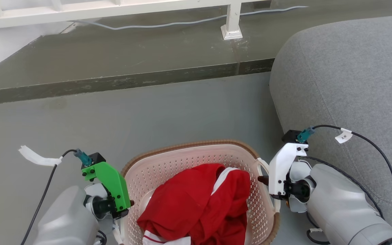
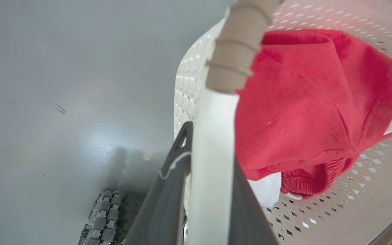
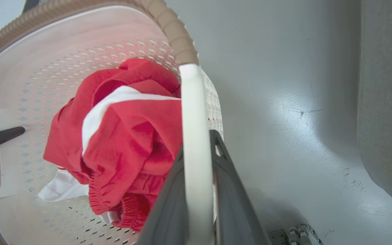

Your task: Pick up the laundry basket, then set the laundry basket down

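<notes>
Pale pink perforated laundry basket (image 1: 182, 163), brown-rimmed, holds red clothes (image 1: 196, 204).

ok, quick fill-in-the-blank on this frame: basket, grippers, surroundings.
1. The laundry basket holds a crumpled ____ garment with white trim.
2. The left gripper and the right gripper are each shut on a white side ____ of the basket.
3. The grey upholstered seat lies on the robot's ____ side.

Missing words: red; handle; right.
</notes>
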You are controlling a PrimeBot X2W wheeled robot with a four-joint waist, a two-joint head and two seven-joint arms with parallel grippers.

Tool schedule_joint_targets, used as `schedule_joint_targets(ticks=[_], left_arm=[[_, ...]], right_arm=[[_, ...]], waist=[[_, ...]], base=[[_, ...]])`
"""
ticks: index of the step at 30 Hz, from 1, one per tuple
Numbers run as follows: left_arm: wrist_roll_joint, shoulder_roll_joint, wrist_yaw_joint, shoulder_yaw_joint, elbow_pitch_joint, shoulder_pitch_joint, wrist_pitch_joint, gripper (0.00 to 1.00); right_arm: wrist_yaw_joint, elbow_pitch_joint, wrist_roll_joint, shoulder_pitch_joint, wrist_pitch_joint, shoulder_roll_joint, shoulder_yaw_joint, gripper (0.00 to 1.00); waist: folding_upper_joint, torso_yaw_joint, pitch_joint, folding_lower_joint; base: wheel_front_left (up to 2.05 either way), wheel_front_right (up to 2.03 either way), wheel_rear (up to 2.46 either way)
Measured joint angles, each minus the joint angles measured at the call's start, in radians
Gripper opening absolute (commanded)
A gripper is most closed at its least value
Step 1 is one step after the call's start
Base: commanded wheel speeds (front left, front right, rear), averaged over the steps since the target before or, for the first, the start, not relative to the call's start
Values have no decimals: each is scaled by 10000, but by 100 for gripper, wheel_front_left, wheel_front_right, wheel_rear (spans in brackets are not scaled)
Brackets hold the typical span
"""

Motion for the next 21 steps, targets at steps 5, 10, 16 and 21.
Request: schedule_joint_targets(ticks=[5,10,16,21], left_arm=[[-4,0,0,-19,0,0,2,0],[-77,2,0,-52,2,0,4,0],[-84,2,0,-75,0,0,4,0],[-90,4,0,-115,-6,0,4,0]], right_arm=[[-2,-2,159,1,31,-10,23,0],[-2,0,257,2,73,-29,40,0],[-2,-2,326,2,77,-35,92,0],[-4,-2,389,2,86,-38,125,0]], waist=[[0,-4,14,0],[0,3,28,0],[0,30,54,0],[0,51,75,1]], base=[[0,0,0],[0,0,0],[0,0,0],[0,0,0]])
